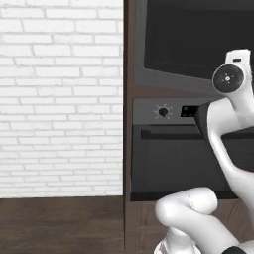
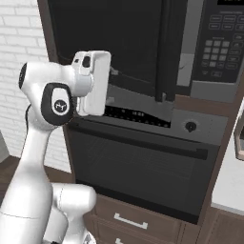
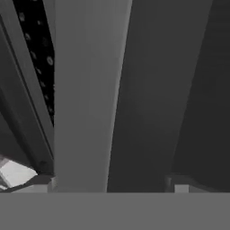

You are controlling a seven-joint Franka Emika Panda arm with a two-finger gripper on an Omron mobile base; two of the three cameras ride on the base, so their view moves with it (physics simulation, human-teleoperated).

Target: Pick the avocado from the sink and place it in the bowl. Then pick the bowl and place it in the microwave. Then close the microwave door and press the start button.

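Grey microwave [image 2: 209, 47] keypad in right base view; tool [image 3: 110, 185] tips apart.

Soft, even rendered light brightens the white brick wall [image 1: 59, 94] and the arm, with no hard shadows. The microwave door [image 2: 114, 43] stays flat black without glare. The hand view is dim, grey and blurred; all pictures look coarse and slightly soft.

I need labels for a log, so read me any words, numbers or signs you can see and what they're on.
None can be read.
Microwave keypad: button marks, too small to read.
Oven display strip: pale marks, blurred.
Oven knob: tick marks around it, no text.
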